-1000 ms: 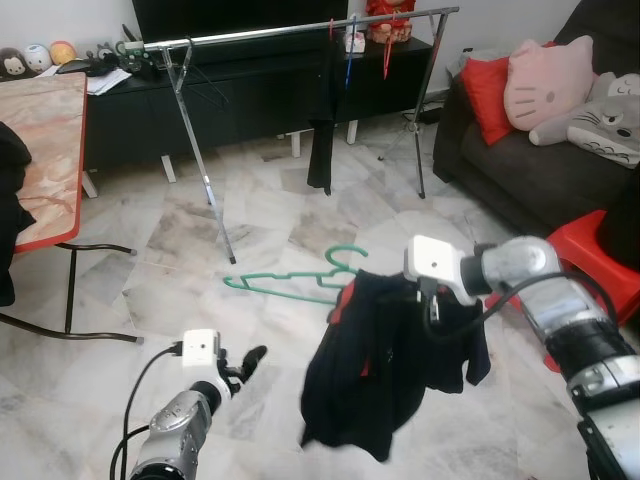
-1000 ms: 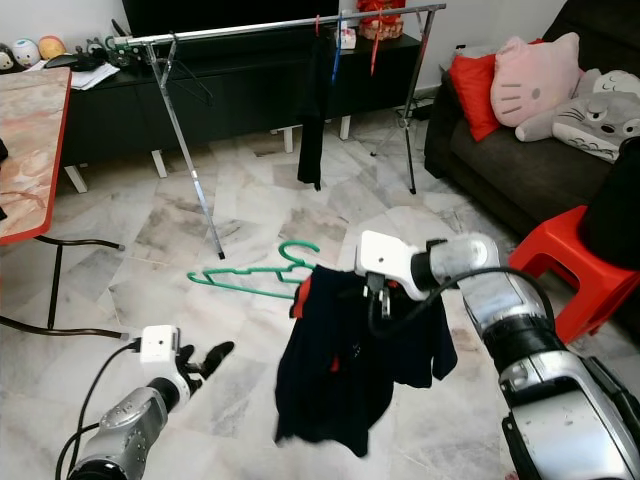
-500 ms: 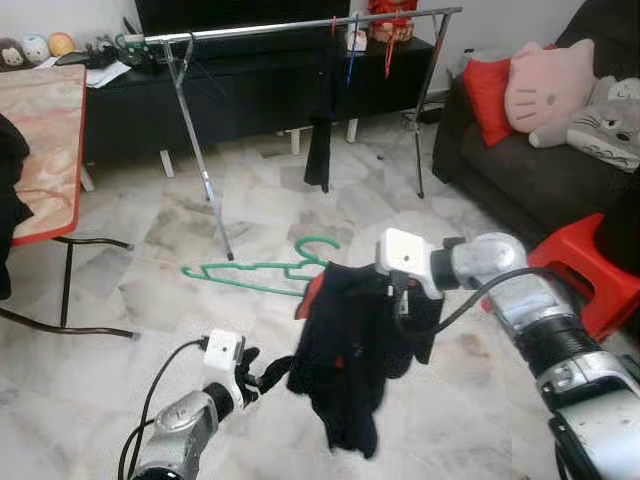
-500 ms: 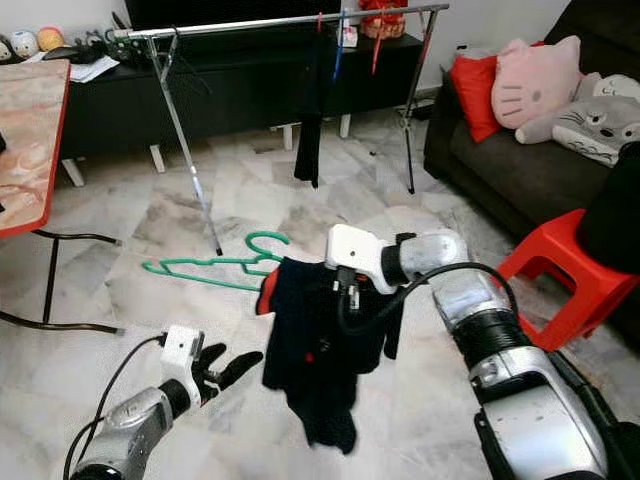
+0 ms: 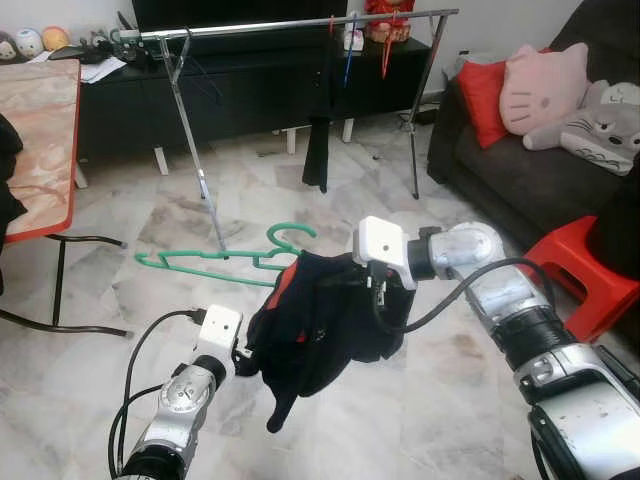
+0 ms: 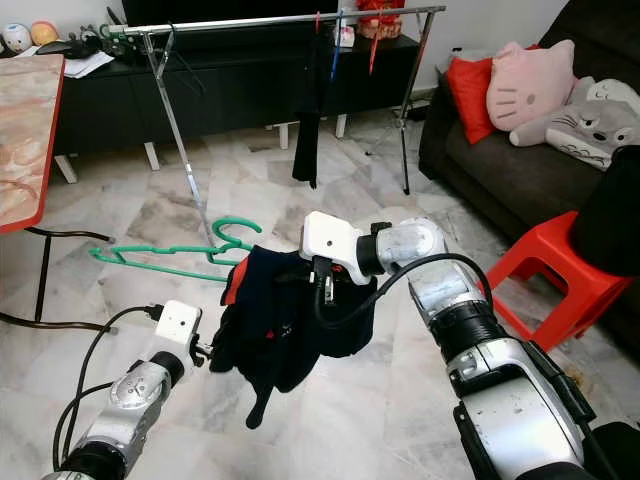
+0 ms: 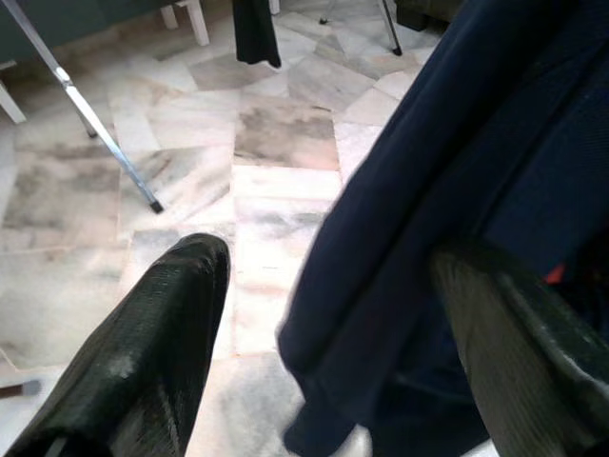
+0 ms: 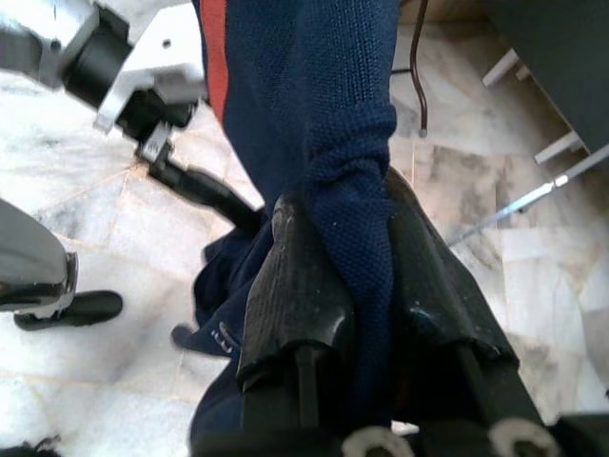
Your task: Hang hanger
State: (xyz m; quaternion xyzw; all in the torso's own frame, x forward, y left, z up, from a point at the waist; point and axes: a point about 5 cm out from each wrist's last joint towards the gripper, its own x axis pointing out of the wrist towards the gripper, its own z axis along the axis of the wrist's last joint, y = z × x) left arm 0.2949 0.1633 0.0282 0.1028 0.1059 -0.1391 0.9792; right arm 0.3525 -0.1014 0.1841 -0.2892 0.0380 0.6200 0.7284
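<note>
Fingers [image 8: 304, 286] of the right gripper [image 8: 347, 286] are clamping a fold of the dark garment [image 5: 320, 325], which is hanging above the floor [image 5: 450, 400]. Beside the garment, the left gripper [image 7: 324, 343] is spreading its fingers around the garment's edge. Behind the garment, the green hanger [image 5: 215, 262] is sticking out toward the clothes rack [image 5: 290, 25].

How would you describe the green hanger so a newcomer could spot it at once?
Start at the metal clothes rack before the black cabinet. Near its left leg, the green hanger hangs above the marble floor, beyond the dark garment pinched by the right gripper. It alone is bright green.
</note>
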